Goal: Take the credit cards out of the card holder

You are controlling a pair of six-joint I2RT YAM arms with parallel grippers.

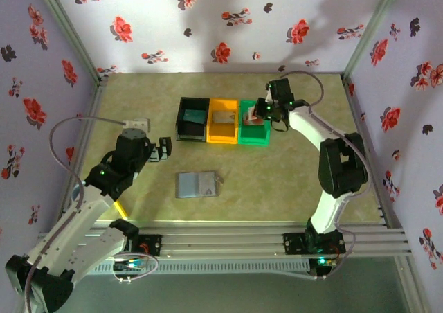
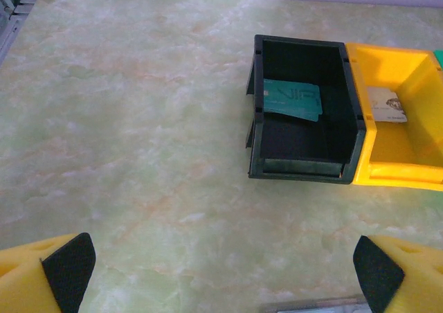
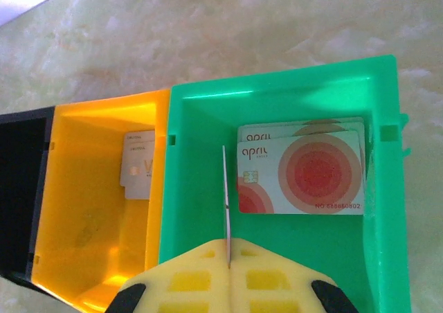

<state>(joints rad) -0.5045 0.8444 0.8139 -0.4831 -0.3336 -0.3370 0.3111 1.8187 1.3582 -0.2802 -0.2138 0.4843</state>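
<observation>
Three bins (image 1: 221,137) stand side by side beyond the card holder (image 1: 197,185).

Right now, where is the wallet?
In the top view, the wallet lies flat near the middle of the table. It is on the near side of the black bin and the orange bin.

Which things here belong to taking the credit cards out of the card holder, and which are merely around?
Job:
card holder
teal card
pale card
red-circled cards
edge-on card, pinched in the right gripper

Around:
black bin
orange bin
green bin
</observation>
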